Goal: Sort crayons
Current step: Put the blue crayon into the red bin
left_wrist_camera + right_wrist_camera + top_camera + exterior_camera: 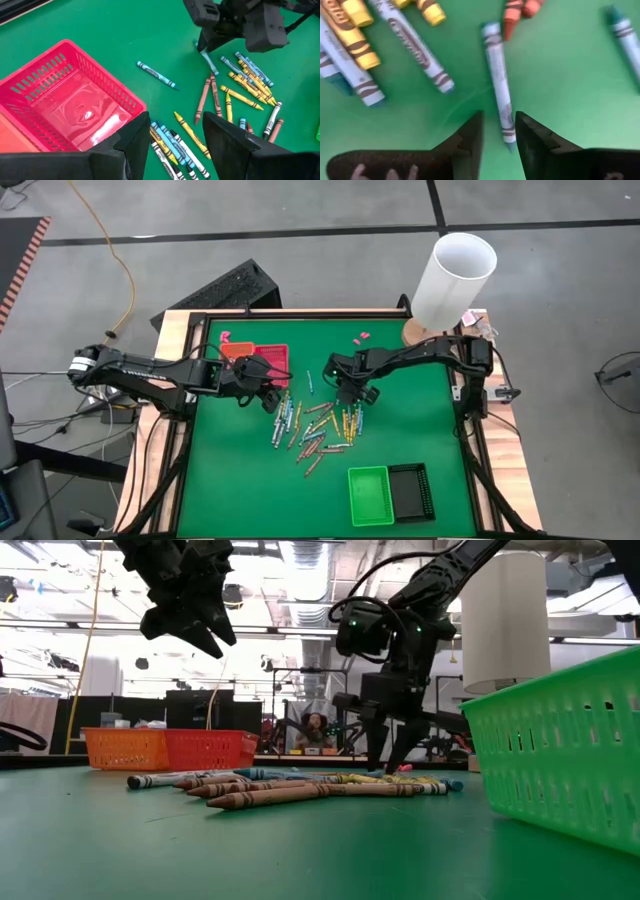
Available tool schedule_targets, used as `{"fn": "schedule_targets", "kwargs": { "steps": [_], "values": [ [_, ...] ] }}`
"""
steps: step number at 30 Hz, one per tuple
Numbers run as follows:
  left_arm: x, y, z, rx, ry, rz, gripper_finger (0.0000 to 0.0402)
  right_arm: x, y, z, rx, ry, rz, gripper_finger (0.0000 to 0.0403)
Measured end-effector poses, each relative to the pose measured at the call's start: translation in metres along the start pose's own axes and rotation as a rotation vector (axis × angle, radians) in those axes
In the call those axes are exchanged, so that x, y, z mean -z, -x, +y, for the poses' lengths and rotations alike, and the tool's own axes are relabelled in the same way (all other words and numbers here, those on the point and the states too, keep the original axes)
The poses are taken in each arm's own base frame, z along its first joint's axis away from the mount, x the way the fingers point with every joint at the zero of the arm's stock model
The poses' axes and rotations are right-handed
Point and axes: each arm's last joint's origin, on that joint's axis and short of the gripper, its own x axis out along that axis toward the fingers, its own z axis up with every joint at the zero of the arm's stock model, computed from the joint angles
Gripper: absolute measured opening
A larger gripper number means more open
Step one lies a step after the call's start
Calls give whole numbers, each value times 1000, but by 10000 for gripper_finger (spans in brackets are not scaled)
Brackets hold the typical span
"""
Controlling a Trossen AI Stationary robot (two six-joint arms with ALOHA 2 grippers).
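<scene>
Green surface (250, 490), mid-pile: right tool (498, 131), fingers parted and empty, straddles one blue crayon (498, 80) end, its length running straight ahead.

Green tray (560, 740) cut off at low view's edge, right wrist view's crayons (497, 70) blurred

Green surface (400, 430) w/ wood border. Red basket (268, 358) at far-left part of the green, orange basket (236, 348) touching it on its left side. Near edge: green basket (369, 494) & black basket (410, 488) side by side, touching. Pink scraps (361, 336) on the mat near far edge, another pink bit (226, 335) by the orange basket. White cylinder (453, 278) on round wood base at far-right corner. Black wedge-shaped box on floor beyond surface; yellow cable (112, 250) on floor, left.
</scene>
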Motion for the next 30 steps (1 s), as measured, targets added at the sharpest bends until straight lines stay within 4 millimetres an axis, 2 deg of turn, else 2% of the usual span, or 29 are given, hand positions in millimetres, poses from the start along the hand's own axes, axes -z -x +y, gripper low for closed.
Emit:
{"fn": "schedule_targets", "kwargs": {
  "steps": [4,9,18,30],
  "values": [
    [0,0,0,-4,0,-5,171,0,-6,1,-18,-1,9,123],
    [0,0,0,-4,1,-6,171,-1,-3,-2,-28,-11,17,113],
    [0,0,0,-3,1,-5,171,-2,2,-6,-53,-29,28,11],
    [0,0,0,-4,1,-6,171,-3,5,-10,-10,-188,34,3]
  ]
}}
